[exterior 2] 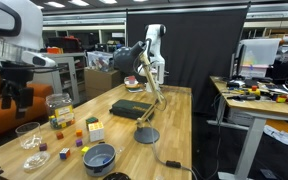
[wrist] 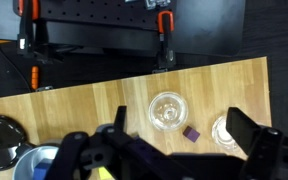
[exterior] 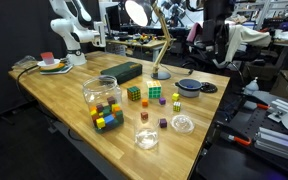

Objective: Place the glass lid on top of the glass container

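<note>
The glass lid [wrist: 167, 110] is a clear disc lying flat on the wooden table near its edge. It also shows in both exterior views [exterior: 183, 123] [exterior 2: 34, 158]. The glass container [wrist: 222, 132] stands upright beside it, partly hidden by one finger in the wrist view, and it shows in both exterior views too [exterior: 146, 138] [exterior 2: 27, 130]. A small purple cube [wrist: 191, 132] lies between them. My gripper [wrist: 181, 128] is open and empty. It hangs well above the lid and container, as both exterior views show [exterior: 220, 50] [exterior 2: 19, 88].
A larger clear jar with coloured cubes [exterior: 102, 100] stands further in. A dark round dish [exterior: 191, 87] and a black disc [exterior: 209, 87] lie near the table's edge. Loose cubes [exterior: 156, 94], a desk lamp [exterior: 160, 72] and a dark box [exterior: 122, 72] are also on the table.
</note>
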Controlling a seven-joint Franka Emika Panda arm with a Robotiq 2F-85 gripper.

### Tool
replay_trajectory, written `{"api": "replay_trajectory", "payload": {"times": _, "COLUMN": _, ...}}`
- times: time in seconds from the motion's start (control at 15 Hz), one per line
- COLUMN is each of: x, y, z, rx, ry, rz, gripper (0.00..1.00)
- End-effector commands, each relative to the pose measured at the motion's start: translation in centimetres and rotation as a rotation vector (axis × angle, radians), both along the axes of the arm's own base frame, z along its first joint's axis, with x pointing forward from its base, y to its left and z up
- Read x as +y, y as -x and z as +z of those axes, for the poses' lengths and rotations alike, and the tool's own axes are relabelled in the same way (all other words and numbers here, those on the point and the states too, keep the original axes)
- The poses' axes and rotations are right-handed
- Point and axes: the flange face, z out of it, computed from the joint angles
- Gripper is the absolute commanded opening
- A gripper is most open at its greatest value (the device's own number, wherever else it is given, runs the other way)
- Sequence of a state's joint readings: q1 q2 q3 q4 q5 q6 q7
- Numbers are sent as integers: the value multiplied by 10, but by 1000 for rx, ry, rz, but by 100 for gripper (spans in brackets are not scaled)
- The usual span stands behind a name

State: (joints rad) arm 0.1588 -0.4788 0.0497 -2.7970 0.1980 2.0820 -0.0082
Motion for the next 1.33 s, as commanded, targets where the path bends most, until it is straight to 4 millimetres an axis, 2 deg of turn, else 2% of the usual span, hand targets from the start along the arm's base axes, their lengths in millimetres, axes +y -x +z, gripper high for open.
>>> {"api": "replay_trajectory", "payload": {"times": 0.0, "x": 4, "y": 0, "z": -6, "rx": 17, "ry": -8, "rz": 3, "gripper": 100}}
{"api": "replay_trajectory", "payload": {"times": 0.33, "x": 7, "y": -5, "z": -11, "rx": 12, "ry": -17, "rz": -11, "gripper": 100}}
{"api": "replay_trajectory", "payload": {"times": 0.47, "x": 15, "y": -8, "z": -18, "rx": 10, "ry": -59, "rz": -7, "gripper": 100}}
{"api": "replay_trajectory", "payload": {"times": 0.73, "x": 46, "y": -4, "z": -53, "rx": 49, "ry": -144, "rz": 12, "gripper": 100}}
{"api": "replay_trajectory", "payload": {"times": 1.0, "x": 67, "y": 2, "z": -92, "rx": 90, "ry": -130, "rz": 54, "gripper": 100}}
{"api": "replay_trajectory", "payload": {"times": 1.07, "x": 70, "y": 2, "z": -99, "rx": 100, "ry": -123, "rz": 63, "gripper": 100}}
{"api": "replay_trajectory", "payload": {"times": 1.13, "x": 66, "y": 6, "z": -91, "rx": 105, "ry": -110, "rz": 50, "gripper": 100}}
{"api": "replay_trajectory", "payload": {"times": 1.27, "x": 69, "y": 4, "z": -100, "rx": 114, "ry": -103, "rz": 56, "gripper": 100}}
